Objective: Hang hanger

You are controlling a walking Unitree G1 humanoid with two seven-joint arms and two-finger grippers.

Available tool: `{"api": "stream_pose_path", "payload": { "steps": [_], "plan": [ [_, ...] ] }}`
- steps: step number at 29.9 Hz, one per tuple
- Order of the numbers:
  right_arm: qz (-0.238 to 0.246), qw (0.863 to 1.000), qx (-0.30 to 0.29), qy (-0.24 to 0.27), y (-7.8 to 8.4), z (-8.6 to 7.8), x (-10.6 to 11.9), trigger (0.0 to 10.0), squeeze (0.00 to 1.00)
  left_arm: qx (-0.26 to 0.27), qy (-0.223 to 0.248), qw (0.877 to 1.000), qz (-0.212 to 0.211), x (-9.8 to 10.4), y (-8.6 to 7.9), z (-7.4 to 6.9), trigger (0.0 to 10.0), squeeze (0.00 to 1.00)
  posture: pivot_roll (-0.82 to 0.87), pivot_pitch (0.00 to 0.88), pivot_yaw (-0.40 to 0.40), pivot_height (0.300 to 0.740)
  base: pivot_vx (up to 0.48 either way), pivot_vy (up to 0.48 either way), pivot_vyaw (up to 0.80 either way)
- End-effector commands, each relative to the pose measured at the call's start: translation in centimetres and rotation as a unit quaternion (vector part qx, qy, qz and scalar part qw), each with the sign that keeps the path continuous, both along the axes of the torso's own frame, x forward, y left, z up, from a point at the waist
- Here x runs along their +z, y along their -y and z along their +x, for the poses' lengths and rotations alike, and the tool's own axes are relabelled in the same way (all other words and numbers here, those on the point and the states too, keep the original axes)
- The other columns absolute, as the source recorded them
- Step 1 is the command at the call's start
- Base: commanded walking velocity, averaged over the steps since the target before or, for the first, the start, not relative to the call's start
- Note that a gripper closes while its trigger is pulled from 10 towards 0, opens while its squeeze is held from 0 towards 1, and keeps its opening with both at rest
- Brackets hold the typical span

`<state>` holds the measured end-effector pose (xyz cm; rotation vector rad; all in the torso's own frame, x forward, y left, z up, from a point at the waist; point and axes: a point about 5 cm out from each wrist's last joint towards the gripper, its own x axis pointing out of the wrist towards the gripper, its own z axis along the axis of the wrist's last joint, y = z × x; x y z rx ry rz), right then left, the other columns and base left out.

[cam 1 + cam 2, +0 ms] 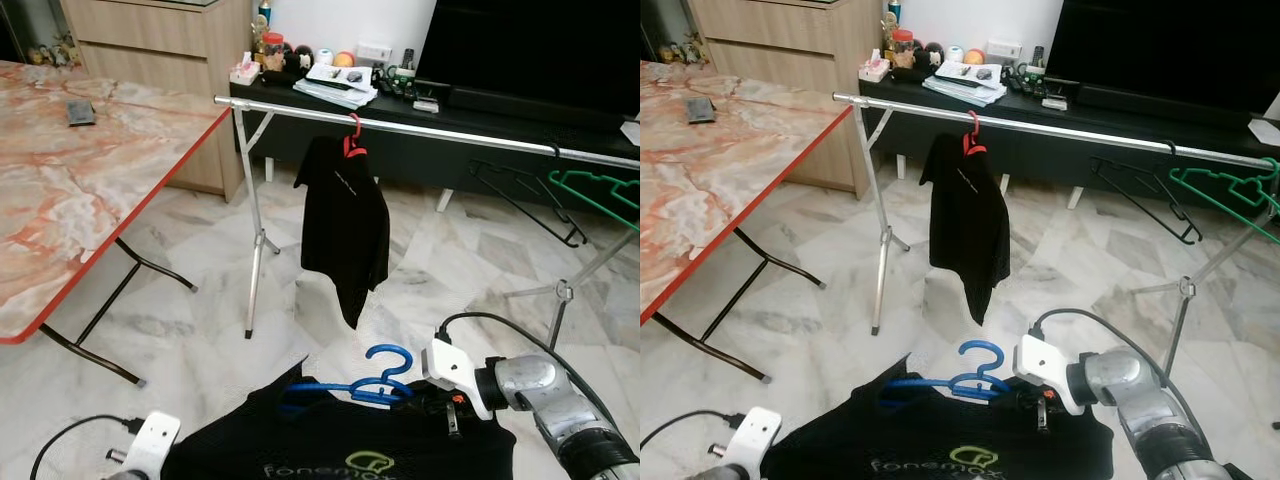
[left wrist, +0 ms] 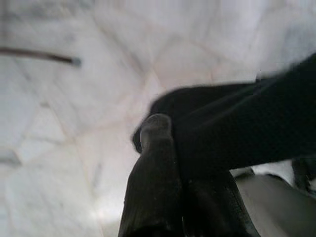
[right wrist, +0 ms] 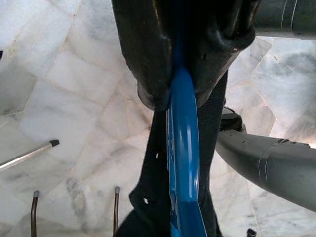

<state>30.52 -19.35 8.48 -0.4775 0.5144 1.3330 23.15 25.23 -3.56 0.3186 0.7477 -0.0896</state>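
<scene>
Blue hanger (image 1: pixel 352 385), threaded in a black shirt (image 1: pixel 340 445), sits low before the clothes rail (image 1: pixel 420 128) — lift it level so the hook clears the bar — while the right gripper (image 3: pixel 178 86) clamps its blue arm and the left gripper (image 2: pixel 170 163) pinches shirt fabric, both arms low.

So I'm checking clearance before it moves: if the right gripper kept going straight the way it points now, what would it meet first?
Probably nothing solid: the right gripper, shut on the blue hanger, points past the black shirt at the marble floor. Depth is unclear.
</scene>
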Motion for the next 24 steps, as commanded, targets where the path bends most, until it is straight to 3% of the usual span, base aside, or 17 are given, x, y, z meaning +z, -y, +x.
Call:
{"api": "stream_pose_path", "payload": {
  "steps": [1, 9, 10, 11, 15, 18, 22, 24],
  "plan": [
    [-0.016, 1.000, -0.006, 0.008, 0.8, 0.3, 0.5, 10.0, 0.00, 0.014, 0.002, 0.998, 0.054, 0.6, -2.1, -0.1, 10.0, 0.00, 0.12, 0.080, -0.100, 0.740, 0.000, 0.000, 0.00],
    [-0.048, 0.999, -0.006, 0.020, 0.9, 0.5, 0.2, 10.0, 0.00, -0.008, 0.056, 0.998, 0.032, 1.5, -1.4, 0.9, 10.0, 0.00, 0.12, 0.079, -0.105, 0.740, 0.000, 0.000, 0.00],
    [-0.046, 0.999, -0.006, 0.019, 0.9, 0.4, 0.2, 10.0, 0.00, -0.008, 0.065, 0.998, 0.019, 1.7, -1.3, 1.0, 10.0, 0.55, 0.12, 0.080, -0.107, 0.740, 0.000, 0.000, 0.00],
    [-0.046, 0.999, -0.004, 0.018, 0.9, 0.4, 0.2, 10.0, 0.00, -0.013, 0.067, 0.998, 0.016, 1.7, -1.2, 1.0, 10.0, 1.00, 0.12, 0.081, -0.108, 0.740, 0.000, 0.000, 0.00],
    [-0.047, 0.999, -0.002, 0.019, 0.9, 0.4, 0.2, 10.0, 0.00, -0.042, 0.070, 0.996, 0.031, 1.8, -1.1, 1.1, 10.0, 1.00, 0.12, 0.082, -0.109, 0.740, 0.000, 0.000, 0.00],
    [-0.048, 0.999, -0.004, 0.024, 0.8, 0.5, 0.2, 10.0, 0.00, -0.065, 0.071, 0.995, 0.016, 1.9, -0.9, 1.1, 10.0, 1.00, 0.12, 0.082, -0.109, 0.740, 0.000, 0.000, 0.00],
    [-0.047, 0.998, -0.001, 0.029, 0.8, 0.8, 0.6, 10.0, 0.00, -0.181, 0.053, 0.982, 0.022, 2.2, 0.1, 1.2, 10.0, 1.00, 0.12, 0.080, -0.116, 0.740, 0.000, 0.000, 0.00],
    [-0.050, 0.998, 0.004, 0.028, 0.8, 0.8, 0.6, 10.0, 0.00, -0.182, 0.072, 0.981, 0.010, 2.8, 0.2, 1.8, 10.0, 1.00, 0.12, 0.080, -0.118, 0.740, 0.000, 0.000, 0.00]
  ]
}}
